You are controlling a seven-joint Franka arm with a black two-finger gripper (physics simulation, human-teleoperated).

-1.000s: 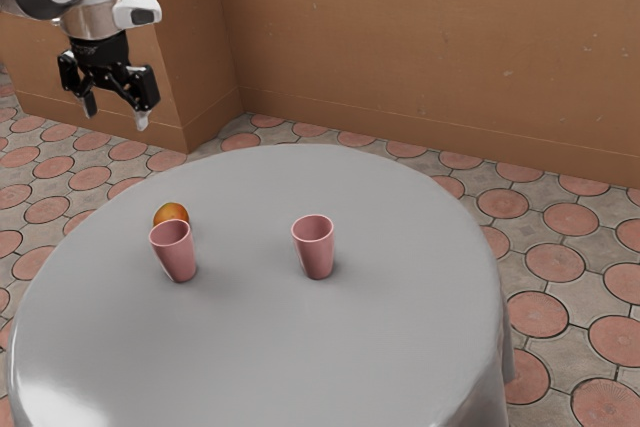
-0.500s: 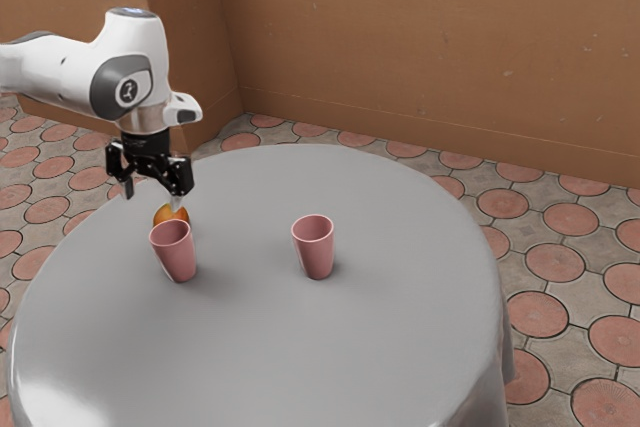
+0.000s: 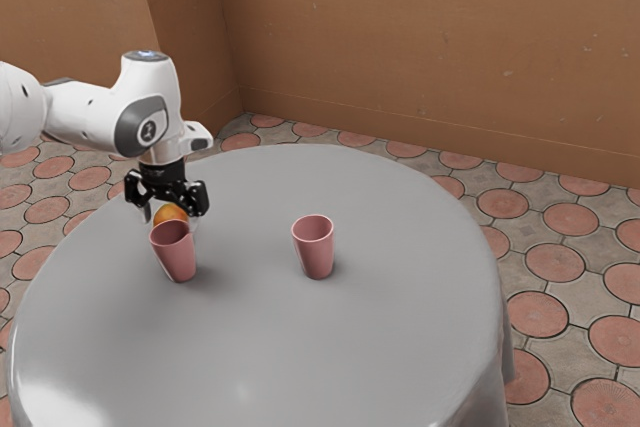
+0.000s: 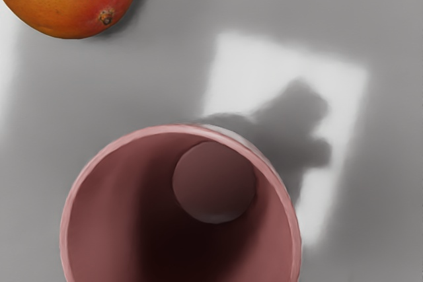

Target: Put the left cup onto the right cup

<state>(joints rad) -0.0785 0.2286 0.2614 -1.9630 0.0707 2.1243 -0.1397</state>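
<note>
Pink left cup (image 3: 173,252) looks light and rigid, so our open tool (image 3: 167,209) just above should pinch its rim.

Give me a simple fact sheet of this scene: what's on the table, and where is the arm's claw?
surface: round grey table
left cup: pink, upright, empty, toward the exterior view's left
right cup: pink, upright, toward the exterior view's right, nothing on it
extra item: orange-red fruit behind the left cup, apart from it
gripper: open, just above the left cup's rim, holding nothing
stacking: not yet done
</note>
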